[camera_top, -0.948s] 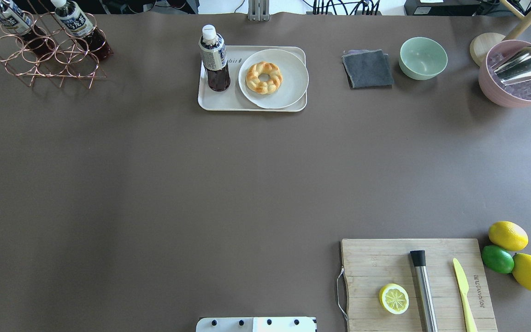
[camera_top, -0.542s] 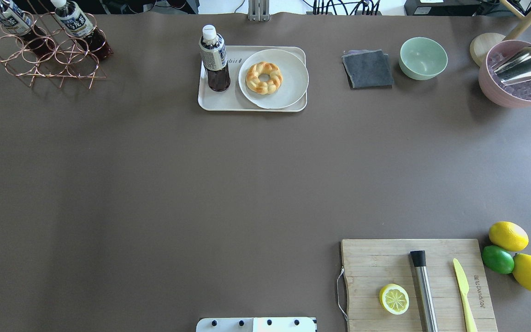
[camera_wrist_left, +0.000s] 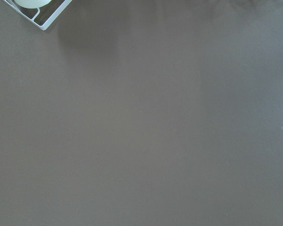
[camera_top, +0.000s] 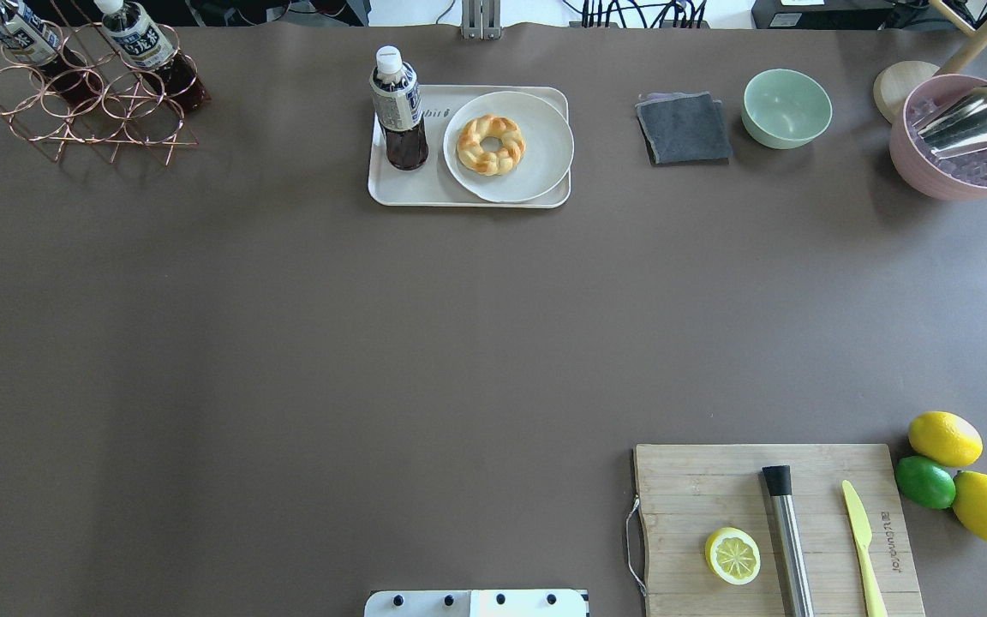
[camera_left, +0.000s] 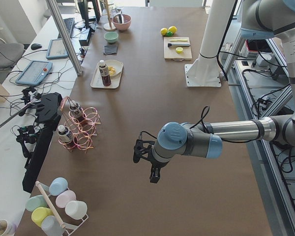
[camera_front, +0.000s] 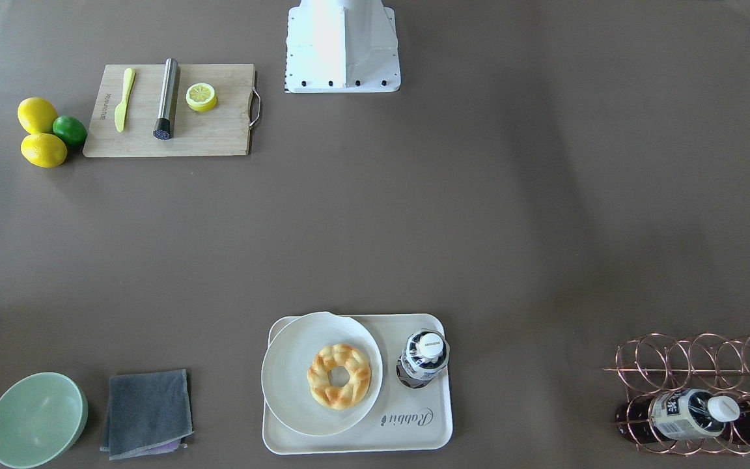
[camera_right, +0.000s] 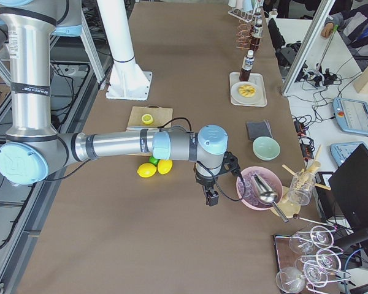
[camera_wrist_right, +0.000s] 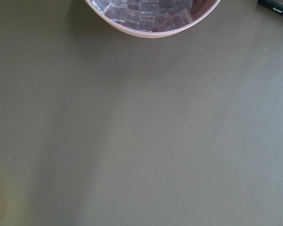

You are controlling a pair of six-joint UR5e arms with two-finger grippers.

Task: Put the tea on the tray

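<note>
The tea bottle (camera_top: 397, 107) stands upright on the left part of the cream tray (camera_top: 412, 187), next to a white plate. Both also show in the front-facing view, the bottle (camera_front: 423, 358) standing on the tray (camera_front: 414, 431). No gripper touches them. My left gripper (camera_left: 155, 173) hangs over bare table far from the tray, seen only in the exterior left view. My right gripper (camera_right: 211, 198) hangs near the pink bowl, seen only in the exterior right view. I cannot tell whether either is open or shut.
A bread ring (camera_top: 490, 144) lies on the plate (camera_top: 536, 163). A copper rack (camera_top: 82, 103) at far left holds two more bottles. A grey cloth (camera_top: 684, 128), green bowl (camera_top: 786, 108), pink ice bowl (camera_top: 965, 184), cutting board (camera_top: 699, 488) and lemons (camera_top: 944, 438) lie on the right.
A dark gripper part at the right edge beside the pink bowl has left the overhead view. The bottle and tray have not moved.
</note>
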